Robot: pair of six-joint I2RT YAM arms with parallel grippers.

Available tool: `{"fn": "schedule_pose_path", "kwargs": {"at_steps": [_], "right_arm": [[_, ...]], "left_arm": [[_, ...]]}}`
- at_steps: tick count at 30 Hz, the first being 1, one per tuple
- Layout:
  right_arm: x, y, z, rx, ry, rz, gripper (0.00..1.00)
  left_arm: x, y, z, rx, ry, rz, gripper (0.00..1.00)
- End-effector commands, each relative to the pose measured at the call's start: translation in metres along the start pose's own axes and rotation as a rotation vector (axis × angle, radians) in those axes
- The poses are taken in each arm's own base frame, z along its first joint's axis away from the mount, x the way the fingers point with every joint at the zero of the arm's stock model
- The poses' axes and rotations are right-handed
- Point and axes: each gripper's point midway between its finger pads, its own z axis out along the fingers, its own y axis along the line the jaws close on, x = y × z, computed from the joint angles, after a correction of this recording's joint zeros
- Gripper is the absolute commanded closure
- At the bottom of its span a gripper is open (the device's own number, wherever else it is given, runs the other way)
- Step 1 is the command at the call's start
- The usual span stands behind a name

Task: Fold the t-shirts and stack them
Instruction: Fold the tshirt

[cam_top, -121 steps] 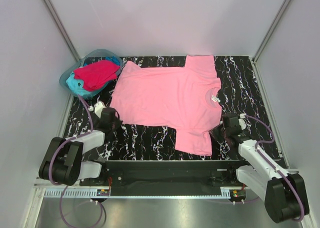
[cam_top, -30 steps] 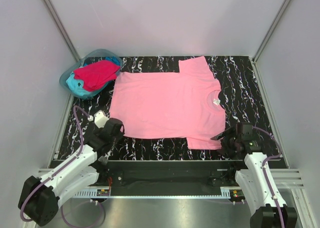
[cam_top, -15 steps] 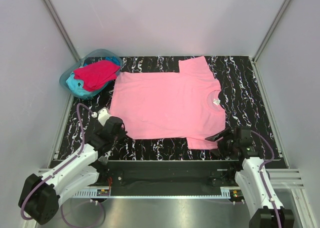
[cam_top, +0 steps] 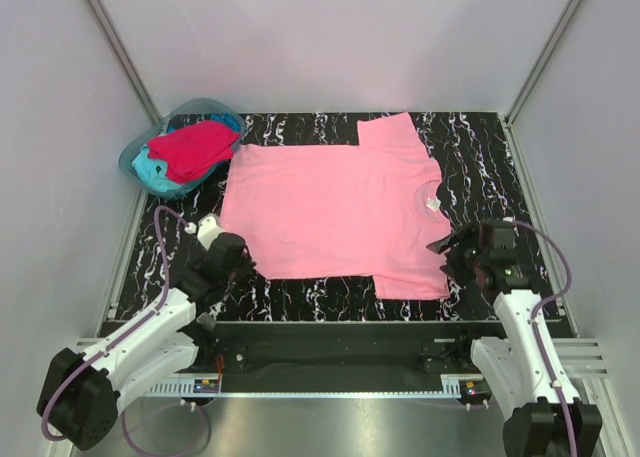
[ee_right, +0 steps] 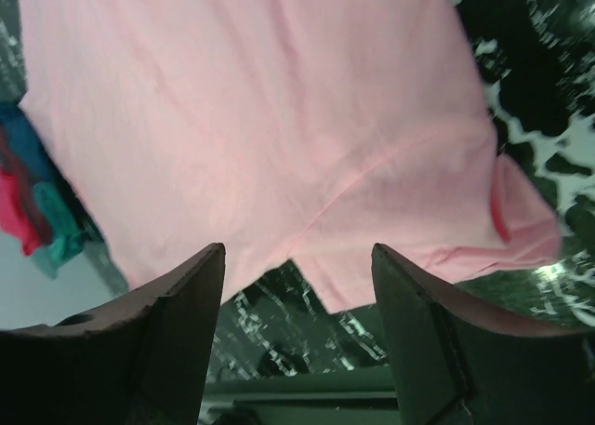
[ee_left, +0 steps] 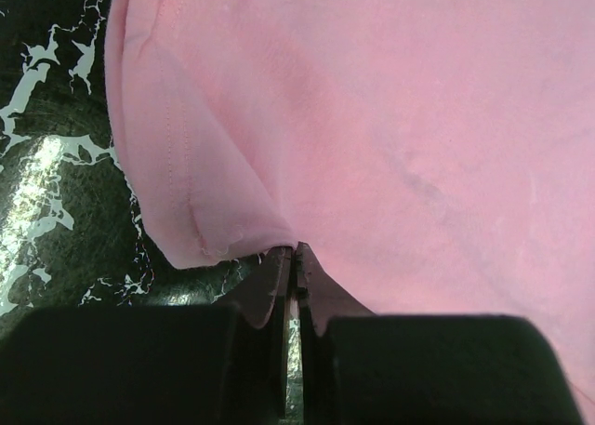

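Observation:
A light pink t-shirt (cam_top: 335,212) lies spread flat on the black marbled table (cam_top: 485,157), collar to the right, near sleeve (cam_top: 410,277) at the front. My left gripper (cam_top: 245,265) sits low at the shirt's near left hem corner. In the left wrist view its tips (ee_left: 293,250) are shut on the hem's edge, and the pink cloth (ee_left: 390,118) puckers toward them. My right gripper (cam_top: 446,250) hangs open just right of the near sleeve, with nothing between its fingers (ee_right: 186,295). A crimson t-shirt (cam_top: 192,145) and a turquoise t-shirt (cam_top: 150,169) lie crumpled in the tub.
The translucent blue-green tub (cam_top: 215,108) stands at the table's back left corner. White walls close in the table on three sides. A black rail (cam_top: 330,332) runs along the near edge between the arm bases.
My right gripper has lifted and moved back from the near edge, beside the sleeve. The left gripper has shifted only slightly at the hem corner. The pink shirt lies as it did.

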Motion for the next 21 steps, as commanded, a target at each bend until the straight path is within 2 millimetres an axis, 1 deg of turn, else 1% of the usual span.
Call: {"fn": "schedule_pose_path", "kwargs": {"at_steps": [1, 2, 4, 5, 7, 11, 13, 15, 19, 21], "right_arm": [[-0.031, -0.022, -0.005, 0.184, -0.120, -0.111, 0.29], [-0.030, -0.027, -0.005, 0.222, -0.102, -0.120, 0.28], [-0.028, -0.034, 0.002, 0.275, -0.066, -0.105, 0.28], [-0.029, -0.041, 0.003, 0.314, -0.074, -0.099, 0.29], [-0.036, -0.048, 0.004, 0.358, -0.103, -0.098, 0.29], [-0.049, -0.051, 0.004, 0.392, -0.164, -0.101, 0.29], [-0.050, -0.052, 0.007, 0.404, -0.162, -0.112, 0.29], [-0.050, -0.045, 0.009, 0.367, -0.145, -0.140, 0.29], [-0.045, -0.045, 0.012, 0.351, -0.133, -0.132, 0.29], [-0.045, -0.049, 0.011, 0.368, -0.132, -0.126, 0.29]], "left_arm": [[-0.015, -0.024, -0.005, 0.074, -0.033, -0.006, 0.94], [-0.016, -0.025, -0.005, 0.075, -0.034, -0.005, 0.94], [-0.017, -0.026, -0.006, 0.078, -0.035, -0.004, 0.94], [-0.017, -0.026, -0.005, 0.076, -0.035, -0.006, 0.94], [-0.018, -0.028, -0.005, 0.078, -0.036, -0.006, 0.94], [-0.018, -0.028, -0.005, 0.083, -0.038, -0.001, 0.94], [-0.017, -0.028, -0.004, 0.082, -0.037, 0.006, 0.94], [-0.017, -0.028, -0.002, 0.085, -0.037, 0.017, 0.93], [-0.012, -0.028, 0.002, 0.089, -0.021, 0.033, 0.93], [-0.009, -0.029, 0.003, 0.093, -0.016, 0.031, 0.93]]}}
